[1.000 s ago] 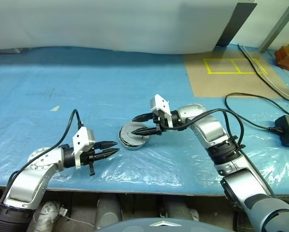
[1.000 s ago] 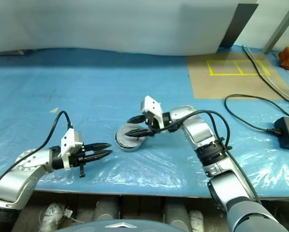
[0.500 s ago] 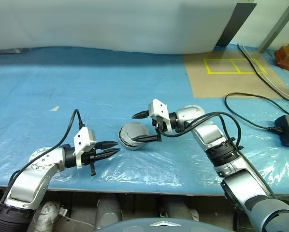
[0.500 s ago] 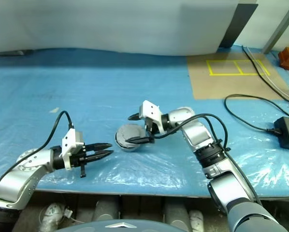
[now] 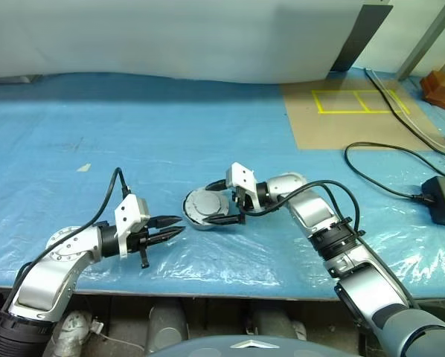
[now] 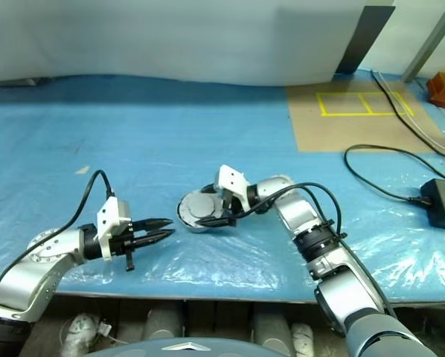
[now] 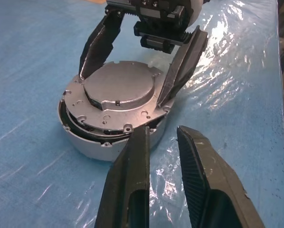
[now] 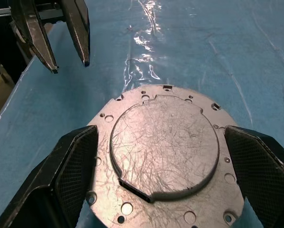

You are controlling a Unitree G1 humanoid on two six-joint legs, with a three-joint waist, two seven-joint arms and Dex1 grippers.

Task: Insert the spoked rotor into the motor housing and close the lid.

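On the blue plastic-covered table, the round silver-rimmed motor housing is sitting near the front edge, between the two arms. The lid, a flat round grey metal plate with small screw holes around a raised, scratched central disc, is lying on top of the housing. In the left wrist view it is resting slightly askew, with a dark gap showing along one side between the lid's edge and the housing's rim.

The right gripper is reaching in from the right with its two black fingers spread wide, one on each side of the lid. In the right wrist view the textured pads are standing just off the lid's rim on both sides, so the jaws are straddling the plate rather than clamping it; whether a pad is brushing the edge I cannot tell.

The left gripper is hovering just beside the housing on its left, low over the table and pointing toward it. Its fingers are nearly together, with only a narrow gap between them, and are holding nothing; their tips are stopping just short of the housing's wall.

Farther right on the table, a brown board marked with yellow tape rectangles is lying flat, and a black cable is running to a black box near the edge
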